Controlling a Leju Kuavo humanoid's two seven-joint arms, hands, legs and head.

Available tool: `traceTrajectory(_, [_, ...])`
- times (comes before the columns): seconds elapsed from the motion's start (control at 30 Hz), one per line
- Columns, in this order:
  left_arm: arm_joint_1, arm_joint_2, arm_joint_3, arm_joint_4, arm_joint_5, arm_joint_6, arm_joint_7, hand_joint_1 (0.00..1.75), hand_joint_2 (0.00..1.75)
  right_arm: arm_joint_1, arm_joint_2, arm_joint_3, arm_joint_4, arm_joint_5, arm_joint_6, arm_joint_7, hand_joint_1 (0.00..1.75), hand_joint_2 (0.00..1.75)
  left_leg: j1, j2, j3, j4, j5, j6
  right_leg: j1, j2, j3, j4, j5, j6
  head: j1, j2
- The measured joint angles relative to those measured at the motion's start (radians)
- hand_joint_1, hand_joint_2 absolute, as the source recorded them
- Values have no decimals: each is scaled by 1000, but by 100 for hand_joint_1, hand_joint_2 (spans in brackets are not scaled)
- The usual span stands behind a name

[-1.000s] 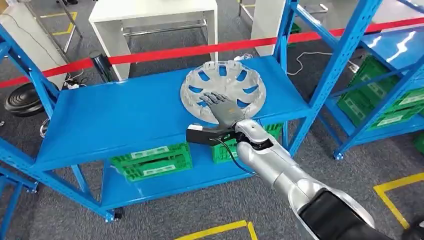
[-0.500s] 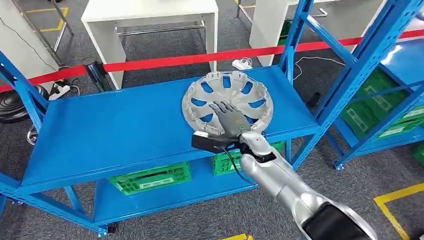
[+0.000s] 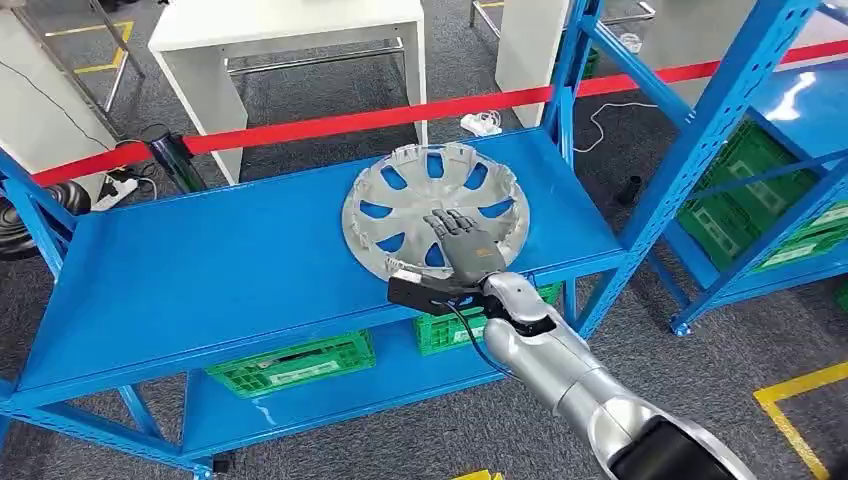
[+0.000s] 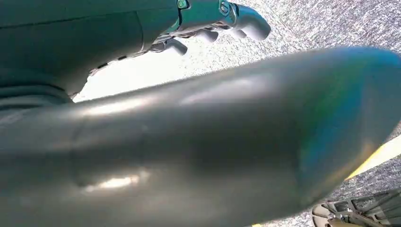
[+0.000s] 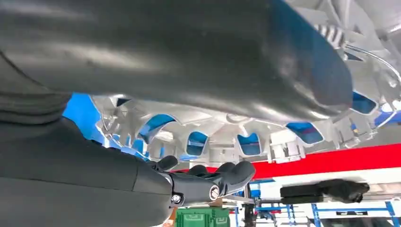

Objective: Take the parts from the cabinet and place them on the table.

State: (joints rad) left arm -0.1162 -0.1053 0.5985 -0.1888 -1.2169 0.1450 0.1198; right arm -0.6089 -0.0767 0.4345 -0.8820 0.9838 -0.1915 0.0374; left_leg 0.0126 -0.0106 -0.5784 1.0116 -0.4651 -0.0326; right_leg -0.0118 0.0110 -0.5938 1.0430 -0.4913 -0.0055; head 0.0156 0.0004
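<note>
Silver plastic, spoked and round, the wheel cover (image 3: 434,208) lies flat on the upper shelf (image 3: 240,260) of the blue cabinet (image 3: 700,140), toward its right end, with the blue of the shelf showing through its openings. My right hand (image 3: 462,244) is stretched out over the near part of the cover, palm down, fingers (image 3: 455,222) extended and a little apart across the spokes. It grasps nothing; whether the fingertips actually touch the plastic I cannot tell from above. In the right wrist view the cover's ribbed rim and clips (image 5: 279,142) sit close beyond my thumb (image 5: 189,52), and my dark fingers (image 5: 222,179) lie straight, not curled around anything.

My left hand (image 4: 203,19) hangs at my side over grey carpet (image 4: 331,23). Its fingers look bent in slightly, but the thumb takes up most of that view, so I cannot say whether it is released or clenched.

Green crates (image 3: 295,362) stand on the lower shelf (image 3: 330,400) beneath the cover. A red barrier tape (image 3: 330,125) runs behind the cabinet, and a white worktop (image 3: 280,25) stands beyond the tape, well apart from the cover. A second blue rack with more green crates (image 3: 760,190) stands to the right, and yellow floor marking (image 3: 800,400) shows at the lower right.
</note>
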Motion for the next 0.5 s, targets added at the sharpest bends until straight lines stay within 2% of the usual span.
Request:
traceTrajectory(0.07, [0, 0, 0, 0, 0, 0, 0, 0, 0, 0, 0, 0, -1, 0, 0, 0, 0, 0, 0, 0, 0, 0, -1, -7, 0, 0, 0, 0, 0, 0, 0, 0])
traceTrajectory(0.23, [2, 0, 0, 0, 10, 5, -7, 0, 0, 21, -1, -6, -14, 4, -2, 17, 0, 0, 0, 0, 2, 0, -2, -7, 0, 0, 6, -5, 0, 0, 0, 0])
traceTrajectory(0.27, [3, 0, 0, 0, 13, 7, -8, 0, 0, 36, -2, -10, -21, 3, -2, 22, 0, 175, 0, 0, 2, 0, -2, -8, 0, -1, 8, -7, 0, 0, 0, 0])
traceTrajectory(0.5, [21, 1, 0, 0, 19, 9, -16, 0, 0, 148, -9, -24, -78, -44, 43, 70, 0, 175, 0, 0, 5, 0, -5, -4, 1, -2, 13, -13, 0, 1, 0, 0])
